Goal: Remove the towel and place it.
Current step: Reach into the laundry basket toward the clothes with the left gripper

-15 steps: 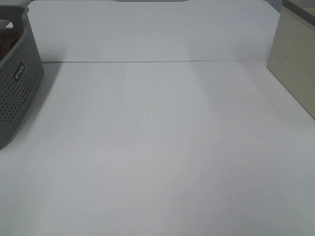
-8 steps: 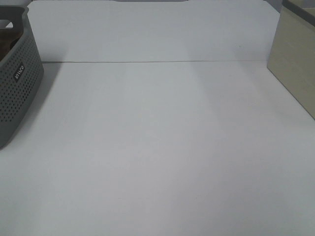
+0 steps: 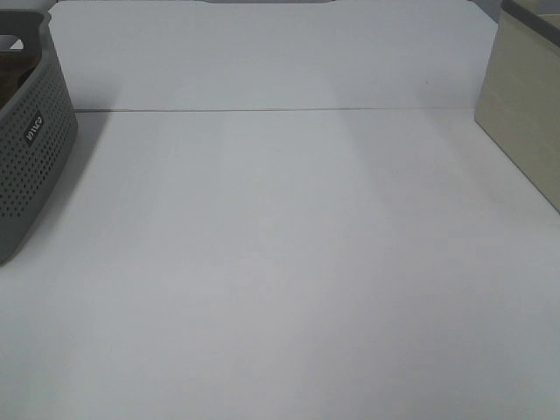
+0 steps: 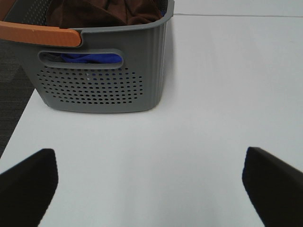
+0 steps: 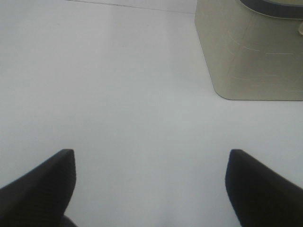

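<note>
The dark brown towel lies bunched inside the grey perforated basket; a sliver of it shows in the exterior high view, where the basket stands at the table's left edge. My left gripper is open and empty, over the white table a short way from the basket's near wall. My right gripper is open and empty over bare table. Neither gripper shows in the exterior high view.
Something blue shows through the basket's handle slot, and an orange handle lies on its rim. A beige bin stands at the table's right side. More white tabletop lies beyond a seam at the back. Dark floor lies beyond the table edge.
</note>
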You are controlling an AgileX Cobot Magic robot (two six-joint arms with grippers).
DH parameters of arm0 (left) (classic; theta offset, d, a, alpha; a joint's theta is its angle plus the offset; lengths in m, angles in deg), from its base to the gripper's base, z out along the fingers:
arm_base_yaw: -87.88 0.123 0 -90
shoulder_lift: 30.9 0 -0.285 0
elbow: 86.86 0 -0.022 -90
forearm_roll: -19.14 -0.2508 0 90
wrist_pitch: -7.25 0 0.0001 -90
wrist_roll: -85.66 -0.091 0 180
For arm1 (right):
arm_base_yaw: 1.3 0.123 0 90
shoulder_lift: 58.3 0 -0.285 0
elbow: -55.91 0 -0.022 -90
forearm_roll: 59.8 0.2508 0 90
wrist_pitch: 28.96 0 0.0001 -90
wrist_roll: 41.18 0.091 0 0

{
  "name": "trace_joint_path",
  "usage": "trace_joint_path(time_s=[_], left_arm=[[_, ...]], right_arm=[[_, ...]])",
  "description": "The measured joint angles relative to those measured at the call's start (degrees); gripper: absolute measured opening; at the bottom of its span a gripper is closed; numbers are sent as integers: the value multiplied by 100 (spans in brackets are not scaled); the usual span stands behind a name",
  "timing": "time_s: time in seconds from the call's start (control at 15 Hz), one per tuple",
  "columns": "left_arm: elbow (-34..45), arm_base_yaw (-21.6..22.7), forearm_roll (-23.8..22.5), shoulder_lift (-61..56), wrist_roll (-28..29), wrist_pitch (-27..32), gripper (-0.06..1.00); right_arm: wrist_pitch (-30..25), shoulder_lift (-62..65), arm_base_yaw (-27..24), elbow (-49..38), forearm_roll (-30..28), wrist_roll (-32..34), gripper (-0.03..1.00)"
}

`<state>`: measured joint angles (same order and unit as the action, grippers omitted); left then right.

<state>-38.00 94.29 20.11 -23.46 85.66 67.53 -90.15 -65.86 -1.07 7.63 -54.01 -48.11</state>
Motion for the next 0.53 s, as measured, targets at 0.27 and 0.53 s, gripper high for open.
trace_joint_path(time_s=[0.27, 0.53], left_arm=[[0, 0, 0, 0, 0, 0, 99], [0, 0, -11, 0, 0, 0, 99]], right_arm=[[0, 0, 0, 0, 0, 0, 82], [0, 0, 0, 0, 0, 0, 82]])
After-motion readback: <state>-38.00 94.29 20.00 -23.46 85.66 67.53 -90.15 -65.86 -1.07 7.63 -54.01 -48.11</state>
